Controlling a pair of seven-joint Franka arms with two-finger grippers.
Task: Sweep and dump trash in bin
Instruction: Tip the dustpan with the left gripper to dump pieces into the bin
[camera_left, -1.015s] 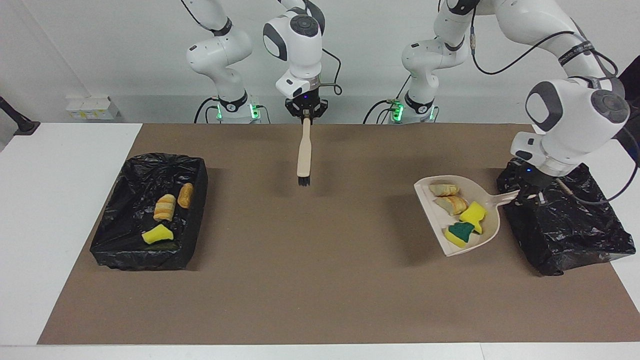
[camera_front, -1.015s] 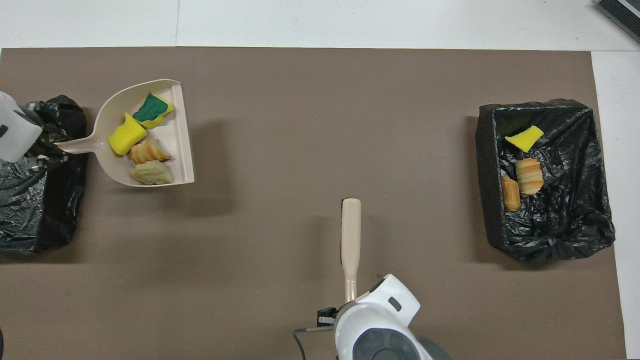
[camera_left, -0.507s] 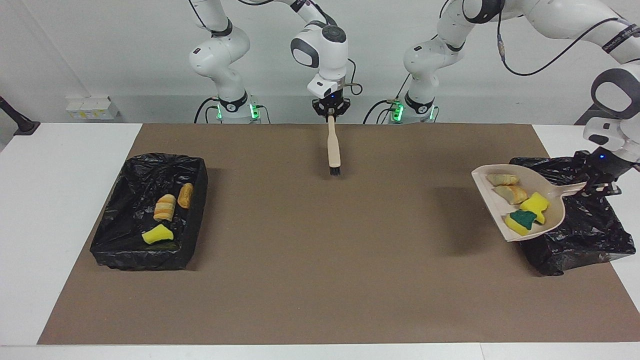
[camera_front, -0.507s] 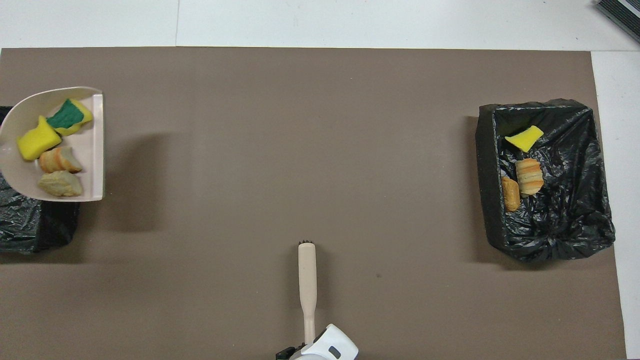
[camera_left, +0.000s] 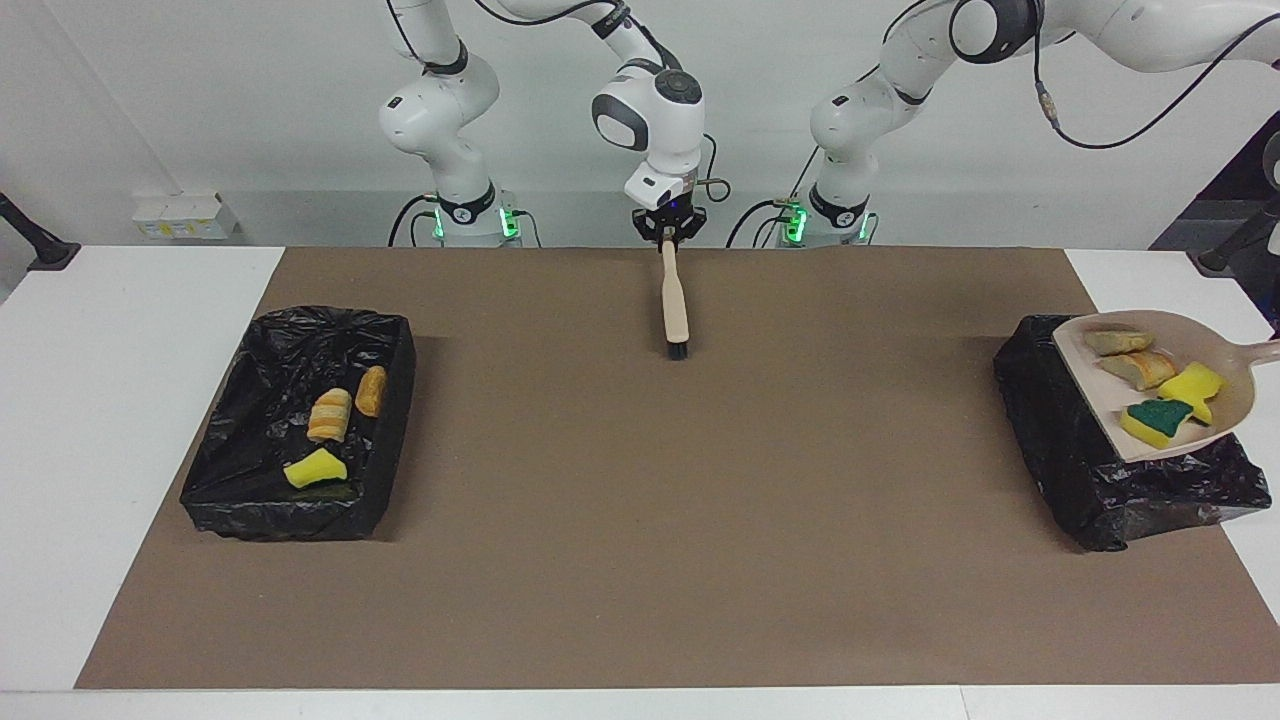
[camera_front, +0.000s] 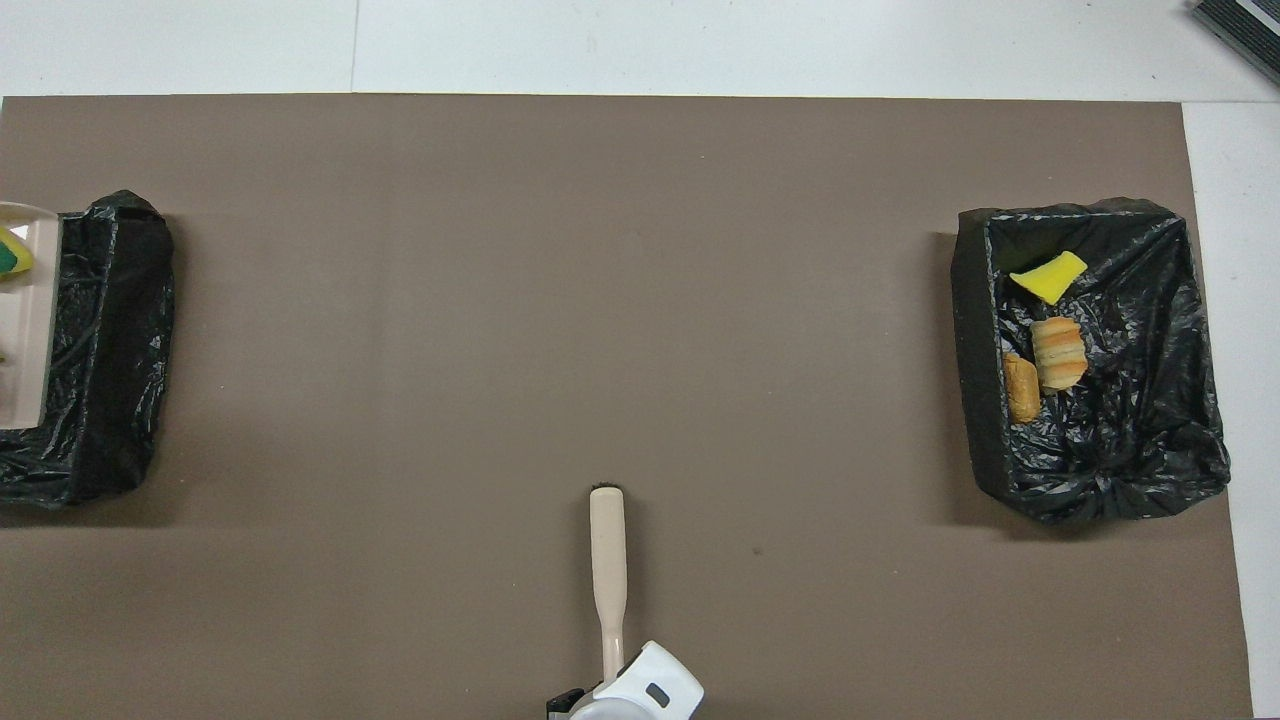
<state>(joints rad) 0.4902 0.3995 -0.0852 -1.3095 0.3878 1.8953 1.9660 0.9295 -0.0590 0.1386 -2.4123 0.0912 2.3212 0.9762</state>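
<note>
Trash pieces (camera_left: 1160, 385) are lying in the beige dustpan (camera_left: 1215, 345), which you are holding up over the black-lined bin (camera_left: 1070, 450) at the left arm's end of the table. Its handle is running out of frame, so the left gripper is not visible; count it as clenched. Your right gripper (camera_left: 668, 236) is gripping the beige brush (camera_left: 675, 300) by its handle, bristles down, over the brown mat (camera_left: 640, 520). Three more scraps (camera_left: 330, 415) are sitting in the other bin (camera_left: 240, 495), well apart from the first.
</note>
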